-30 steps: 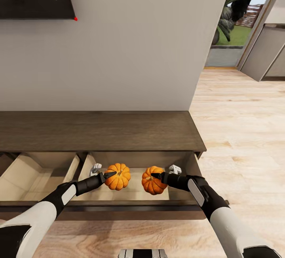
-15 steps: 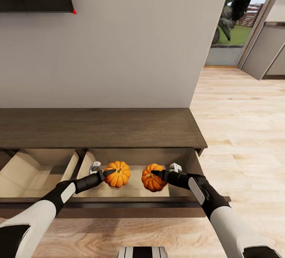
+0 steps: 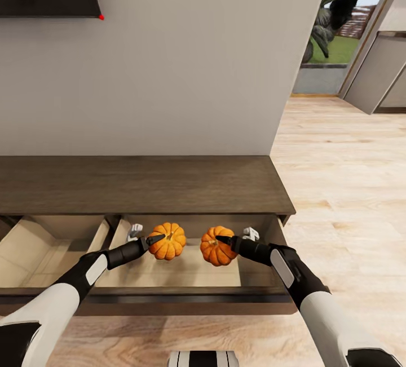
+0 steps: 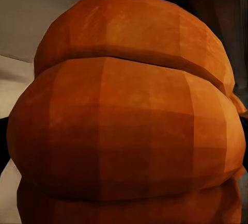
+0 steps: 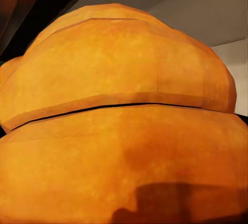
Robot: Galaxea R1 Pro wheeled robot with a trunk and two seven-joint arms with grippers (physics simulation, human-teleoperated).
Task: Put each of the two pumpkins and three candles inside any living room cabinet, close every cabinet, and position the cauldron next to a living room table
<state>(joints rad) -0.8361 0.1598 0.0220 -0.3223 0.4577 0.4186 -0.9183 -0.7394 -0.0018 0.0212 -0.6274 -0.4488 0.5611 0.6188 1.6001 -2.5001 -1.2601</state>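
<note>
Two orange pumpkins (image 3: pixel 167 241) (image 3: pixel 217 246) over open cabinet (image 3: pixel 141 185) drawer.

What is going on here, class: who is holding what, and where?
A two-armed robot stands at a low dark cabinet with its drawer pulled open. The left gripper holds one pumpkin, the right gripper holds the other pumpkin. Both hang over the open drawer, side by side, not yet released.

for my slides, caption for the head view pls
Both grippers hold pumpkins over the cabinet's open drawer.
</note>
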